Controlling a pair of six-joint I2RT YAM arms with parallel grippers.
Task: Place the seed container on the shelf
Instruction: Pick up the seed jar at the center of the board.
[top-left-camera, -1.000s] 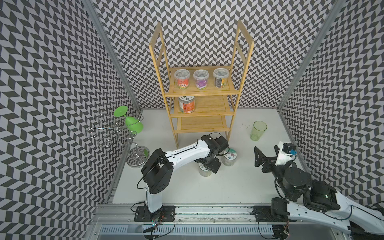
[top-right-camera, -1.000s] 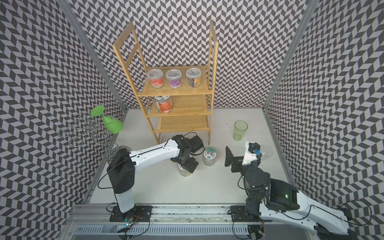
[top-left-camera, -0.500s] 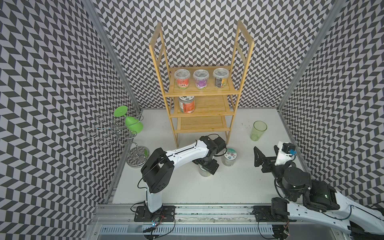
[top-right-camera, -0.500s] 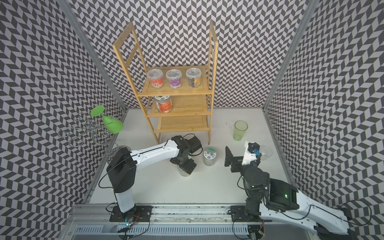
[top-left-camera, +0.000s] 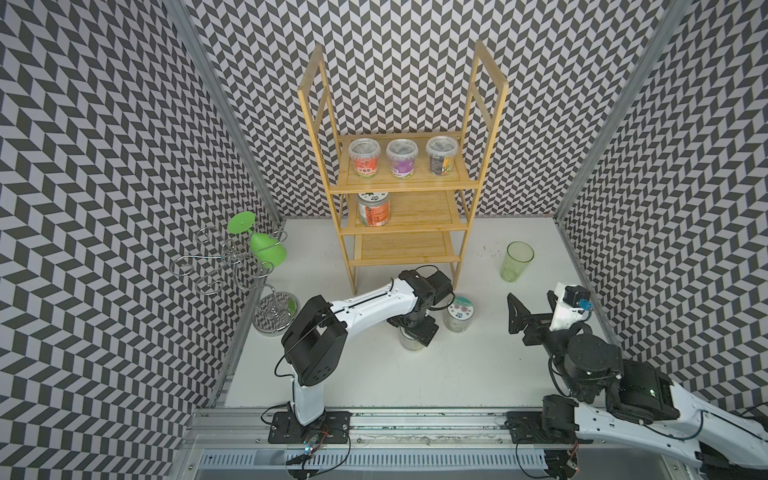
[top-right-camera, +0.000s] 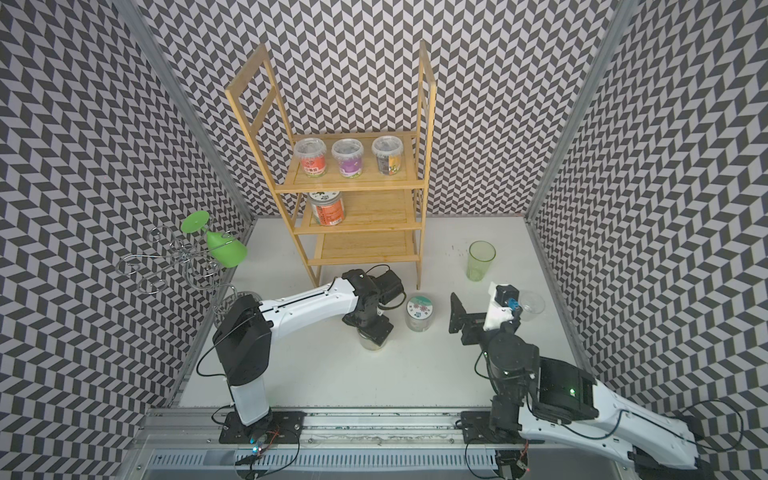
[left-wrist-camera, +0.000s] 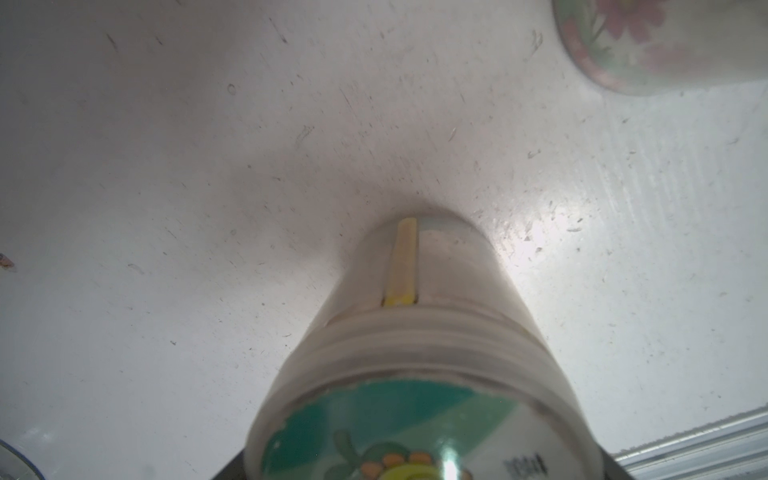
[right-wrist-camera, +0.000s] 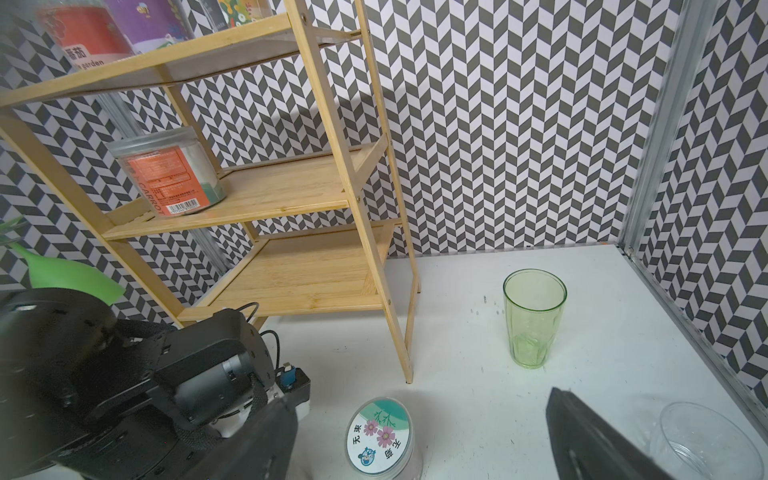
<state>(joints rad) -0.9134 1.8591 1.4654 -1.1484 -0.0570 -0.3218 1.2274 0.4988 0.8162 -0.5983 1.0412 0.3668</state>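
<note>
The seed jar (top-left-camera: 409, 343) stands on the surface (top-left-camera: 457, 374) in front of the shelf (top-left-camera: 419, 208), not yet lifted; the left tool (top-left-camera: 415, 328) sits over it, grip unclear from here; the right tool (top-left-camera: 534, 305) hangs open, empty; lifting and placing remain.

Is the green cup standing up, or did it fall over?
Standing up. The green cup sits on its base on the white table, open mouth on top.
</note>
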